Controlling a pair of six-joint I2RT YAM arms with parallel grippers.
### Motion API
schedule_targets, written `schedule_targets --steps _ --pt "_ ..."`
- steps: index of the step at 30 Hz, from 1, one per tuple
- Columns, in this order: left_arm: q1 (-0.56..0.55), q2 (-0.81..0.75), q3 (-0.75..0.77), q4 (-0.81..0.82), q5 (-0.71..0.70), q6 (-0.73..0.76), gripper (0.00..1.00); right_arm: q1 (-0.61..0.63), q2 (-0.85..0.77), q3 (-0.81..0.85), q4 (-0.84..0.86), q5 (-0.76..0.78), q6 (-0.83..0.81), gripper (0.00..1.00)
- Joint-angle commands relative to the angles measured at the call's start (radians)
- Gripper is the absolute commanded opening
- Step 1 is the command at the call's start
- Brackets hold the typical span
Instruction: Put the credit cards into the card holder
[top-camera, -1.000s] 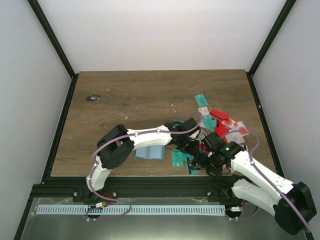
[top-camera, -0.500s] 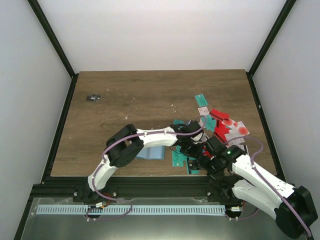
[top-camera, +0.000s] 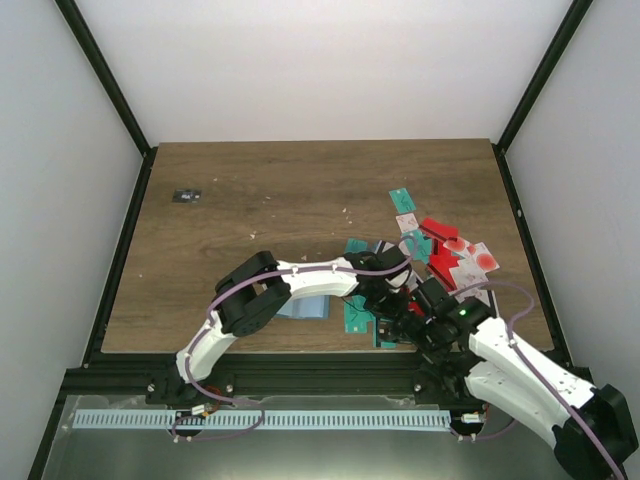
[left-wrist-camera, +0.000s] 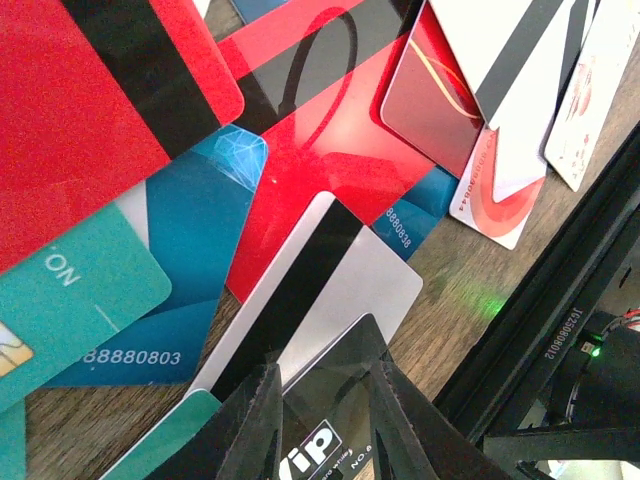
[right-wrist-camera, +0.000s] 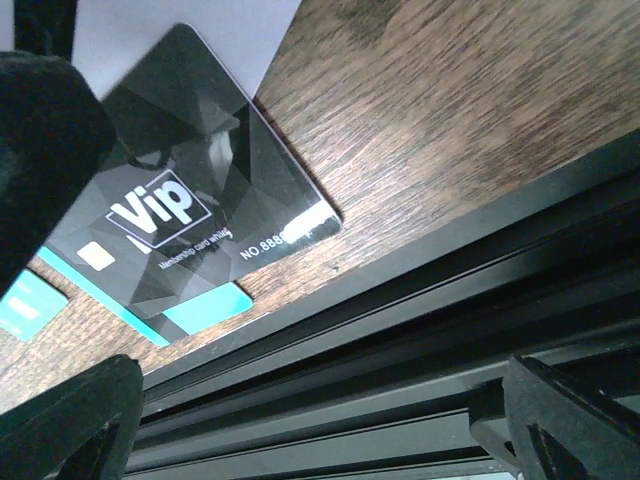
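Your table (top-camera: 250, 200) has almost everything bunched at the near right. Both arms are folded in low over that spot, presumably because that's where the cards (top-camera: 440, 250) are piled. They're a loose overlapping heap of red, teal and white, so I'd guess you have to peel one off the edge.

The holder (top-camera: 305, 305) lies flat just left of the pile, partly under the left arm, with no card in it that I can see.

The black Vip card (right-wrist-camera: 190, 220) sits at the pile's near edge, close to the rail. Your left claw (left-wrist-camera: 328, 368) is narrowed right over it, but I can't tell if it's actually pinching. The right claw (right-wrist-camera: 320, 420) is spread wide with nothing in it, beside that same card.
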Motion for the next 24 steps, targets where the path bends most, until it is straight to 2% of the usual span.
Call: schedule_targets --steps 1,11,24 --pt "-0.028 0.001 -0.033 0.015 0.001 -0.026 0.27 -0.008 -0.070 -0.007 -0.004 0.028 0.065 1.00" --pt "-0.062 -0.048 -0.117 0.049 -0.015 -0.076 0.26 -0.008 -0.138 -0.068 0.070 0.002 0.103 1.00" --pt "-0.036 -0.130 -0.115 0.025 -0.046 -0.064 0.27 -0.008 -0.149 -0.131 0.171 0.002 0.074 0.97"
